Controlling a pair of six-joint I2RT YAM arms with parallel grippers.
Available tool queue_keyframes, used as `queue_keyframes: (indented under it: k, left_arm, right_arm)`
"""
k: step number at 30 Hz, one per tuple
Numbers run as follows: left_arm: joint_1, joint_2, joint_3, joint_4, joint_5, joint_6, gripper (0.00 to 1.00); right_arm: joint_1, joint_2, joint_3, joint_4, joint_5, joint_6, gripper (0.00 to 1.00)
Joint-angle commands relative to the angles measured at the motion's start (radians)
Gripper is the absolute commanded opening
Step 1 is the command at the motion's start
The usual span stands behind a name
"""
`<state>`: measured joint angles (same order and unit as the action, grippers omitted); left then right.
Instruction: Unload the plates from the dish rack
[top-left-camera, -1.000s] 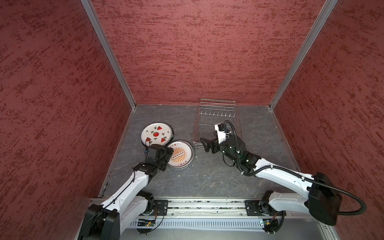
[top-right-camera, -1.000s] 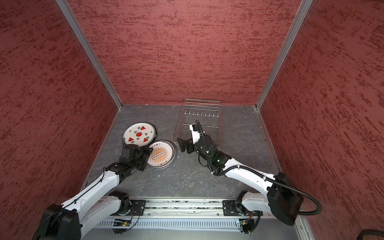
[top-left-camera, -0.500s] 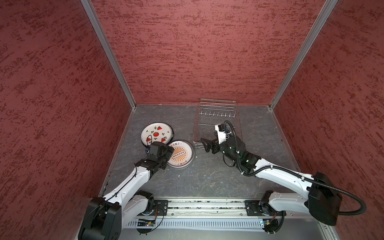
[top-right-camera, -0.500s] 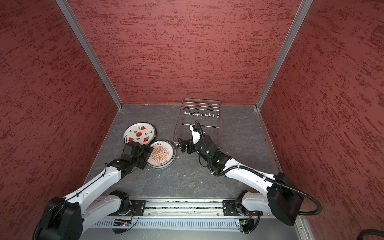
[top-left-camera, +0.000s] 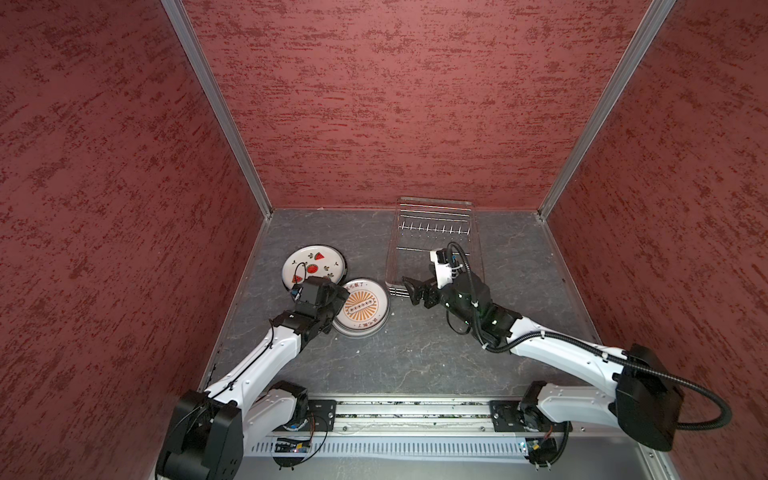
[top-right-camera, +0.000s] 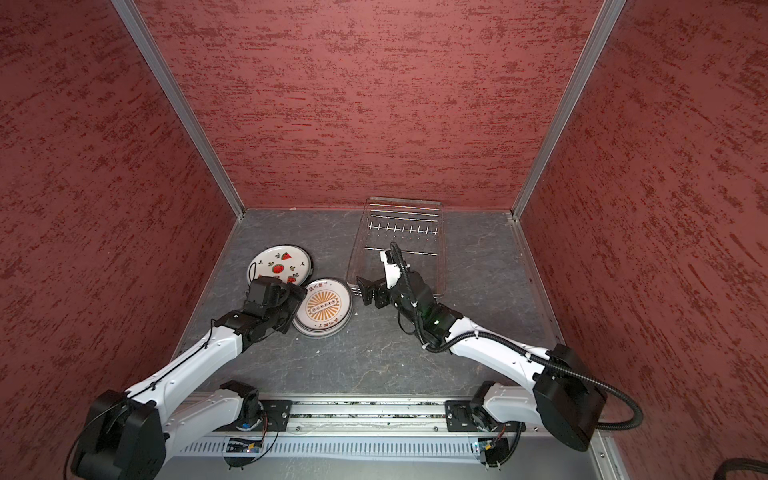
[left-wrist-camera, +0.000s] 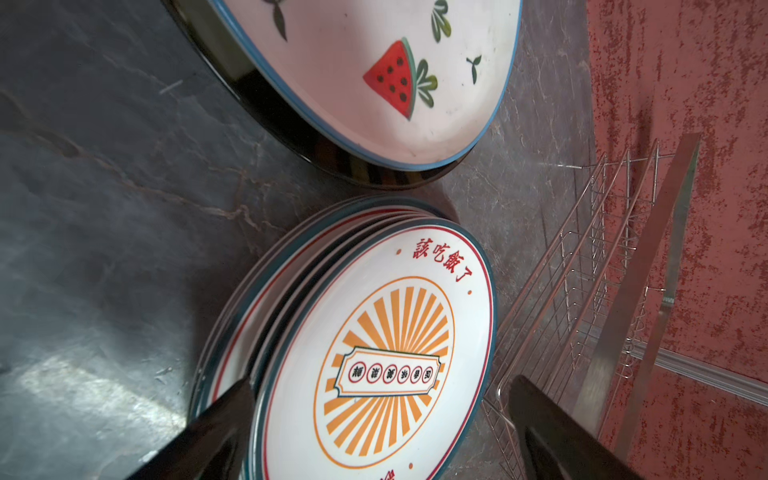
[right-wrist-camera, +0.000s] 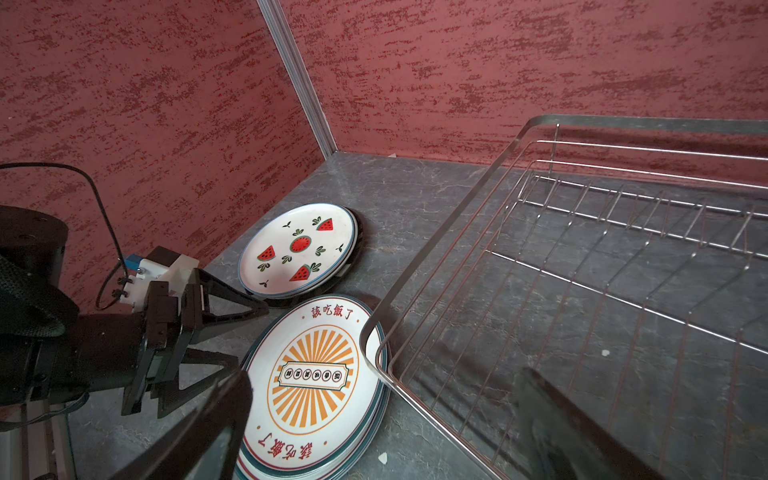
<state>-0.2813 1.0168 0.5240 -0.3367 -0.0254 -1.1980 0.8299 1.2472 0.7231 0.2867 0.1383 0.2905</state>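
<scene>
The dish rack (top-left-camera: 434, 216) (top-right-camera: 401, 214) (right-wrist-camera: 457, 216) (left-wrist-camera: 582, 291) stands at the back against the wall, and no plates show in it. To its left the plates lie flat on the floor. A watermelon-print plate (top-left-camera: 313, 264) (top-right-camera: 279, 264) (left-wrist-camera: 374, 83) (right-wrist-camera: 297, 249) rests on a dark-rimmed one. A stack topped by an orange sunburst plate (top-left-camera: 363, 307) (top-right-camera: 326, 307) (left-wrist-camera: 386, 332) (right-wrist-camera: 311, 374) sits beside it. My left gripper (top-left-camera: 338, 299) (top-right-camera: 298, 297) (left-wrist-camera: 382, 384) hangs open over the stack's left edge. My right gripper (top-left-camera: 411, 289) (top-right-camera: 365, 289) (right-wrist-camera: 386, 376) is open at the rack's near left corner, holding nothing.
Red textured walls close in the left, back and right sides. The grey stone floor (top-left-camera: 395, 357) stretches bare between the plates and the metal rail (top-left-camera: 395, 411) at the front. The sunburst stack lies almost against the rack's near left corner.
My left gripper has opened a little wider and edged slightly away from the front, over the sunburst stack. The right arm has stayed still.
</scene>
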Motion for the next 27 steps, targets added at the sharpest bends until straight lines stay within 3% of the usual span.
queue_keyframes:
  k: [1, 5, 7, 11, 14, 19, 21, 24, 27]
  left_arm:
    - [0.014, -0.074, 0.012, -0.052, -0.079, 0.015, 1.0]
    - [0.033, -0.169, 0.08, -0.128, -0.138, 0.057, 0.99]
    - [0.046, -0.206, 0.1, -0.078, -0.175, 0.126, 1.0]
    - [0.077, -0.255, 0.102, 0.117, -0.206, 0.413, 1.0]
    - [0.102, -0.267, 0.091, 0.224, -0.264, 0.599, 0.99]
    - [0.179, -0.195, 0.101, 0.285, -0.286, 0.784, 0.99]
    - [0.184, -0.151, 0.086, 0.325, -0.345, 0.874, 1.0]
    - [0.195, -0.085, 0.05, 0.38, -0.48, 0.927, 1.0]
    - [0.22, -0.006, 0.037, 0.427, -0.49, 0.955, 1.0]
  right_arm:
    - [0.004, -0.031, -0.006, 0.0, 0.061, -0.001, 0.99]
    - [-0.019, -0.08, -0.001, -0.022, 0.19, 0.016, 0.99]
    - [-0.048, -0.104, 0.02, -0.069, 0.271, 0.022, 0.99]
    - [-0.12, -0.186, 0.025, -0.131, 0.383, 0.022, 0.99]
    - [-0.188, -0.261, -0.052, -0.04, 0.483, -0.044, 0.99]
    - [-0.429, -0.326, -0.065, -0.092, 0.558, -0.013, 0.99]
    - [-0.535, -0.3, -0.076, -0.086, 0.562, -0.013, 0.98]
    - [-0.638, -0.231, -0.17, 0.105, 0.565, -0.103, 0.95]
    - [-0.675, -0.165, -0.222, 0.199, 0.573, -0.238, 0.94]
